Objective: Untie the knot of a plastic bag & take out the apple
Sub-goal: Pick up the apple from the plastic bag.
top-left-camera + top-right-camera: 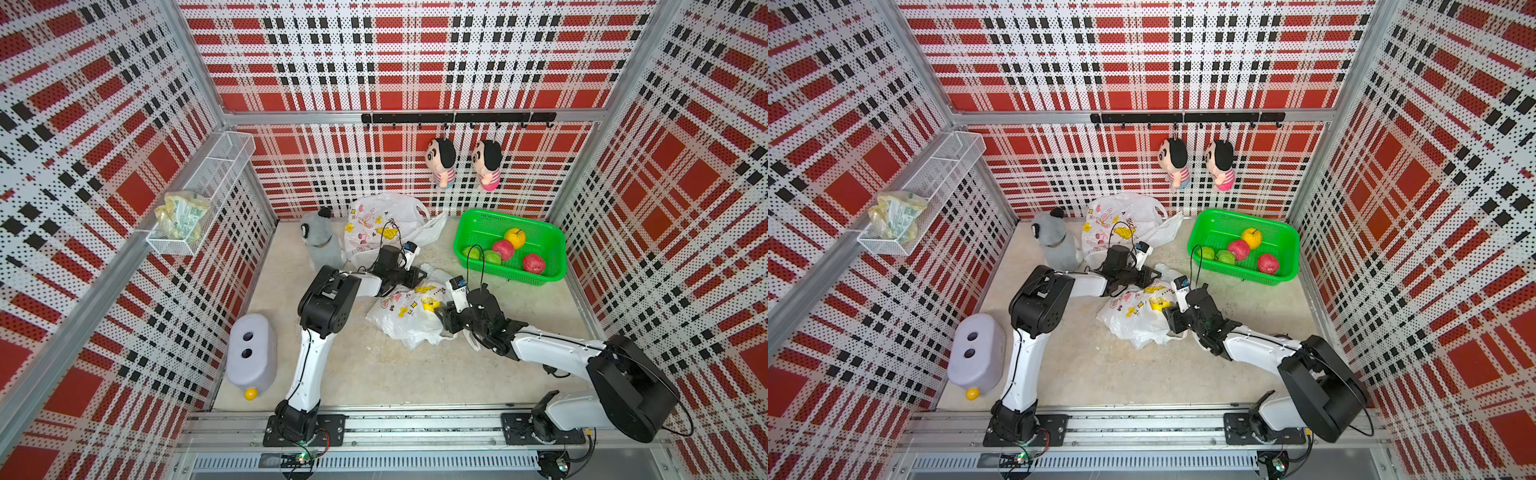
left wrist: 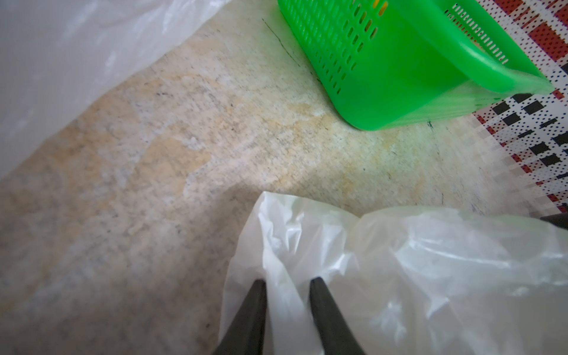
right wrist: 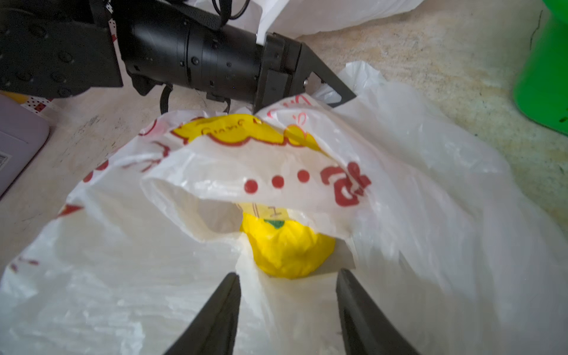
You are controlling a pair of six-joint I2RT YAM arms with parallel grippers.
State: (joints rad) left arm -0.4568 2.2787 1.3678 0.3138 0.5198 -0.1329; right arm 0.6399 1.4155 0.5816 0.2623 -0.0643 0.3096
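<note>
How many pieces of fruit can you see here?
6. Five in the basket: a yellow one, two red, two green. A sixth, yellow, lies in the near bag. The far bag may hide more.

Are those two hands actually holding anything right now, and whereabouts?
The left hand holds nothing yet; its open fingers are on either side of a fold at the edge of the plastic bag. The right hand holds nothing.
</note>
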